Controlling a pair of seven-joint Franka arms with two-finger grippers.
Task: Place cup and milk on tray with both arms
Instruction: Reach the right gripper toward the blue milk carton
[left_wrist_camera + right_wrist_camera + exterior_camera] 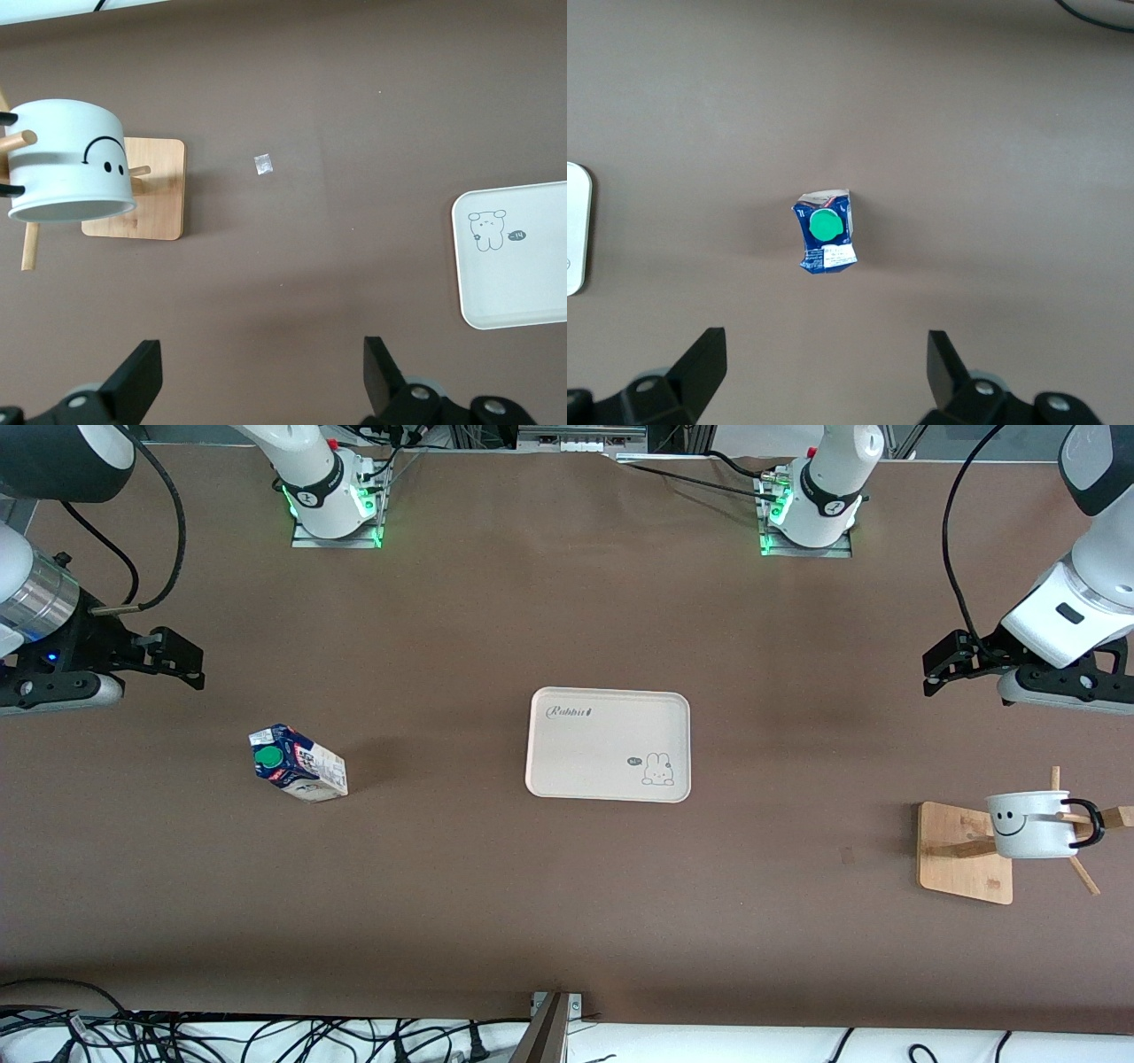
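Observation:
The cream tray (585, 757) lies at the table's middle, with nothing on it. The milk (297, 763) stands on the table toward the right arm's end. The cup (1030, 825) hangs by its black handle on a peg of a wooden rack (961, 850) toward the left arm's end. My left gripper (943, 662) is open and empty over bare table, apart from the cup (66, 159). My right gripper (182, 662) is open and empty over bare table, apart from the milk (825, 231). Both grippers show in the wrist views too, the left (263, 367) and the right (827, 359).
The rack's square base (151, 190) and slanted pegs stand near the table's end. A small scrap (263, 165) lies on the table between rack and tray (523, 266). The tray's edge (574, 226) shows in the right wrist view. Cables lie along the front edge.

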